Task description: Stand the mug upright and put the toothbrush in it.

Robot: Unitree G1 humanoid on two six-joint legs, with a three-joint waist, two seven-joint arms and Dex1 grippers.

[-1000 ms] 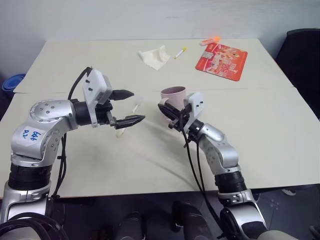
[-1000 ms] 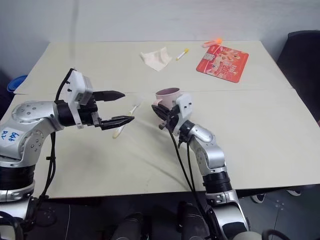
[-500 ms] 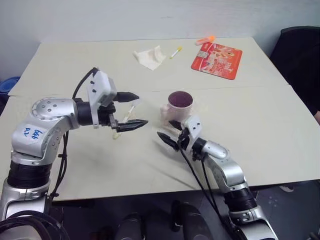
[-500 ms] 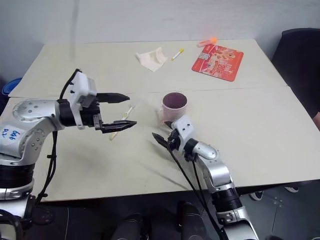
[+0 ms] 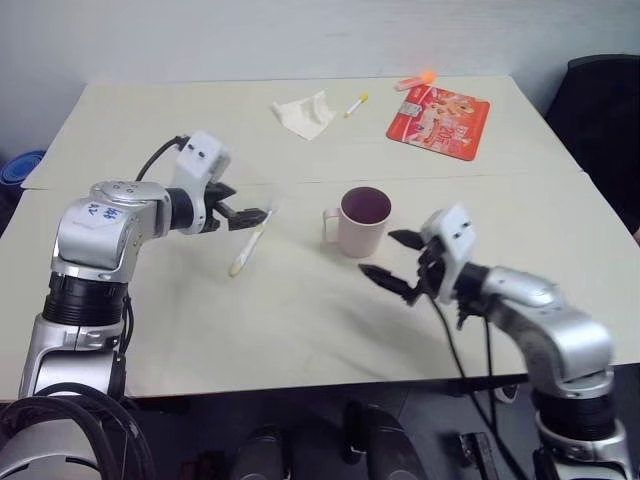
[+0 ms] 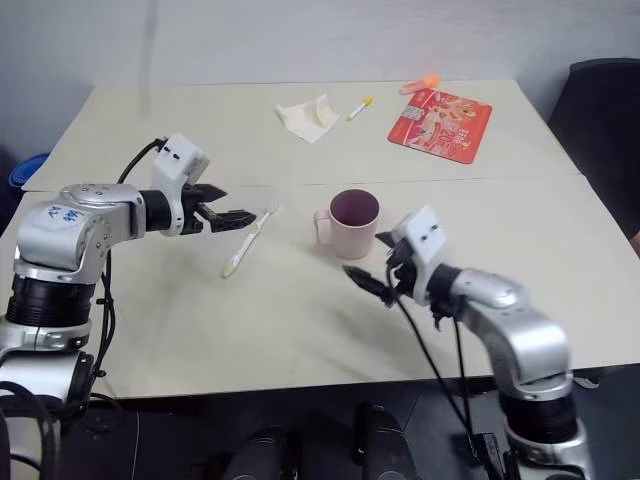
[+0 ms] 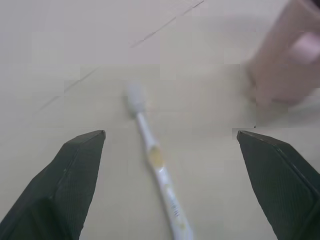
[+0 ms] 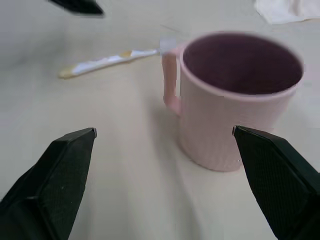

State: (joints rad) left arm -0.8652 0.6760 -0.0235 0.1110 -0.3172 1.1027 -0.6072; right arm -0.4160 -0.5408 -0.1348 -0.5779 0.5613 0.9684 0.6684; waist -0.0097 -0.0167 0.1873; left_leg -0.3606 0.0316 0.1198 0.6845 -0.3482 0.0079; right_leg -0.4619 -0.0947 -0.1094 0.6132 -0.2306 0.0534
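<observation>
The pale pink ribbed mug [image 5: 362, 222] stands upright at mid-table, handle to the left, its dark inside showing. The toothbrush [image 5: 250, 243] lies flat to the left of it, bristled head toward the far side. My left gripper [image 5: 245, 205] is open, low over the brush's head end; in the left wrist view the toothbrush [image 7: 155, 160] lies between its spread fingers, with the mug [image 7: 290, 60] beyond. My right gripper [image 5: 378, 253] is open and empty, just right of and nearer than the mug, apart from it. In the right wrist view the mug [image 8: 235, 100] stands ahead, the toothbrush [image 8: 110, 61] behind it.
At the far side lie a crumpled white cloth [image 5: 305, 113], a short white stick with a yellow tip [image 5: 354, 103], an orange tube [image 5: 418, 80] and a red packet [image 5: 442, 120]. A dark chair [image 5: 600, 110] stands off the table's right edge.
My right gripper opened, let go of the mug and drew back to the right; the mug now stands alone. My left gripper dropped toward the toothbrush's head end.
</observation>
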